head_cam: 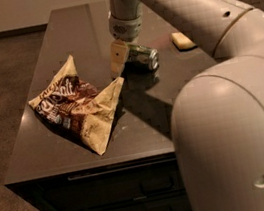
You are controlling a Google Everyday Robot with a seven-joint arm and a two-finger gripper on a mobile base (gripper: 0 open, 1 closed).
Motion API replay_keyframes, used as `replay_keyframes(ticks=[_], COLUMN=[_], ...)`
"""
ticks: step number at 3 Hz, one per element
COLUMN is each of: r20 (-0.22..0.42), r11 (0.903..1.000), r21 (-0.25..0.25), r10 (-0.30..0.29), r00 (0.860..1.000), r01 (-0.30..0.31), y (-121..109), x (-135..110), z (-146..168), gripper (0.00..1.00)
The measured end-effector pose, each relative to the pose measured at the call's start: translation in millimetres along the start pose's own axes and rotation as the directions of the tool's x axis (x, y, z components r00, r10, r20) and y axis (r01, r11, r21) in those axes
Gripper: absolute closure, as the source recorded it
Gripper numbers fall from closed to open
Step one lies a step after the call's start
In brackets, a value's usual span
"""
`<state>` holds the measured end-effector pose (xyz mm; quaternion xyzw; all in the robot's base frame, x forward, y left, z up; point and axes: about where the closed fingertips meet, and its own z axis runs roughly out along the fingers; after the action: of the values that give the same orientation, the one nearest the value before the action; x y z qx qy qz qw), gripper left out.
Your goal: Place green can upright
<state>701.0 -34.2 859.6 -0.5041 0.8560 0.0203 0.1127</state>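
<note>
Arm (228, 131), pale and bulky, filling the near right and reaching away over a dark counter (53, 147). Under the near edge, stacked drawers (151, 185), shut, contents unseen. Nearest on the counter, one brown-and-tan bag (76, 104), crumpled and closed. Beyond it, one green can (141, 57), lying on its side at mid-counter, silver end facing right. Gripper (120, 61) pointing down at the can's left end, just above the bag's far corner; wide, narrow or holding: cannot tell. Farthest, one yellow sponge (182, 41), partly hidden behind the arm.
</note>
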Motion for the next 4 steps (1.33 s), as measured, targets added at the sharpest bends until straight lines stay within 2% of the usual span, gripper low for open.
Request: replay_keyframes(ticks=[1,2,3,4], r20=[-0.049,-0.071,-0.049,0.043], r11=[1.0000,0.9998,0.9993,0.9978], r21=[0.004,0.019,0.023,0.004], r10=[-0.003,-0.005,-0.027,-0.066], r00=[0.999,0.997,0.998,0.997], r01=[0.003,0.007,0.028,0.065], y=[-7,-15,-14,-5], x=[-5,-6,-12,-22], z=[11,9,-8,-40], gripper=[0.25,0.49,0.72,0.95])
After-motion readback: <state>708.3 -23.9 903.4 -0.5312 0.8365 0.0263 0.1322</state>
